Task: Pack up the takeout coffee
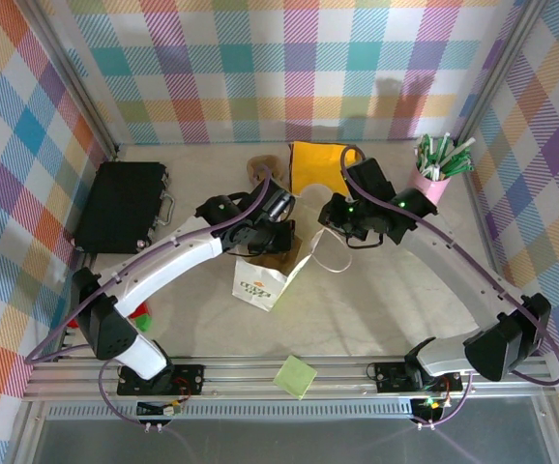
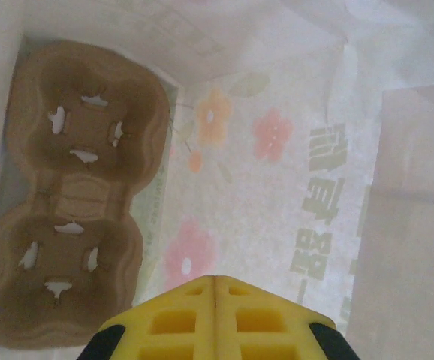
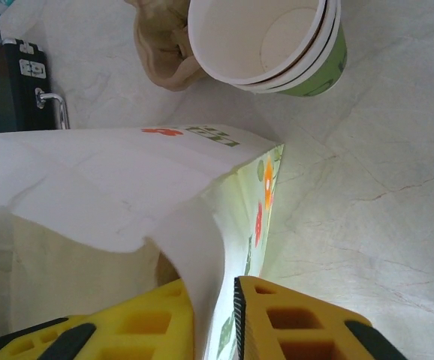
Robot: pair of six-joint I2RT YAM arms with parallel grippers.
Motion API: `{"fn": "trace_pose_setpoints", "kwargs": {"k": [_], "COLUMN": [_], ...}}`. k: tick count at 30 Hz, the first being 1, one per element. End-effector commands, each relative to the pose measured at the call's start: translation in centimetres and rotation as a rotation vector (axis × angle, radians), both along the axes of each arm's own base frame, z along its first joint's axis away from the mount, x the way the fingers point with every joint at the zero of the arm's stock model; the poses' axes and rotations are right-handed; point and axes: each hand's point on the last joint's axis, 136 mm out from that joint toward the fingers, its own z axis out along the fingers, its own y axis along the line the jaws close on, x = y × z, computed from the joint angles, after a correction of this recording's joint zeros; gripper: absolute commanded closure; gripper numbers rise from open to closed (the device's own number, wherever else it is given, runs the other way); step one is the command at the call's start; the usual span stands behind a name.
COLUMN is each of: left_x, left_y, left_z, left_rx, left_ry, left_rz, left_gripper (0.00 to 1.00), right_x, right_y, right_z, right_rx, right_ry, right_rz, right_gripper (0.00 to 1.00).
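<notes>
A white paper bag with a flower print lies on the table in the top view. My left gripper is shut and empty, reaching inside the bag, where a brown two-cup pulp carrier lies at the left. At the bag's mouth my right gripper straddles a white strip of the bag's rim; its yellow fingers stand narrowly apart, a slim gap still showing. A stack of green-banded cups stands beyond the bag. The takeout coffee is out of view.
A black case lies at the back left. A pink cup of green-white sticks stands at the back right, and a yellow sheet at the back middle. A brown pulp carrier lies beside the cup stack. A green note rests on the front rail.
</notes>
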Motion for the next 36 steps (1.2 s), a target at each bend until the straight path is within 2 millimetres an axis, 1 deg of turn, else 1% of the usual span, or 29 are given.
{"fn": "trace_pose_setpoints", "kwargs": {"k": [1, 5, 11, 14, 17, 20, 24, 29, 34, 36], "left_x": [-0.8, -1.4, -2.8, -3.3, -3.4, -3.3, -3.2, -3.4, -3.5, -3.5], "left_y": [0.1, 0.2, 0.6, 1.7, 3.8, 6.2, 8.1, 9.1, 9.3, 9.3], "left_z": [4.1, 7.6, 14.0, 16.4, 18.0, 18.9, 19.3, 19.4, 18.8, 18.6], "left_rx": [-0.098, -0.212, -0.394, -0.431, -0.41, -0.372, -0.336, -0.321, -0.312, -0.311], "left_ry": [-0.034, -0.084, -0.191, -0.252, -0.337, -0.407, -0.455, -0.484, -0.479, -0.476], "left_rz": [0.011, 0.015, -0.022, -0.018, 0.007, 0.052, 0.08, 0.085, 0.083, 0.082], "left_gripper": [1.0, 1.0, 1.0, 1.0, 1.0, 1.0, 1.0, 1.0, 1.0, 1.0], "right_x": [-0.3, -0.3, -0.6, -1.0, -1.8, -2.8, -4.4, -6.6, -8.3, -9.1], "right_y": [-0.1, -0.1, -0.2, 0.1, 0.7, 1.4, 1.8, 2.0, 1.8, 2.0], "right_z": [2.2, 2.7, 3.9, 4.9, 6.2, 7.6, 9.0, 10.1, 10.8, 11.1], "right_rx": [0.017, 0.025, 0.043, 0.065, 0.089, 0.118, 0.149, 0.189, 0.222, 0.246], "right_ry": [-0.053, -0.077, -0.14, -0.183, -0.245, -0.32, -0.402, -0.5, -0.563, -0.586], "right_rz": [0.012, 0.022, 0.054, 0.092, 0.161, 0.243, 0.338, 0.448, 0.508, 0.549], "right_gripper": [0.81, 0.86, 0.91, 0.93, 0.96, 0.98, 1.0, 1.0, 1.0, 1.0]}}
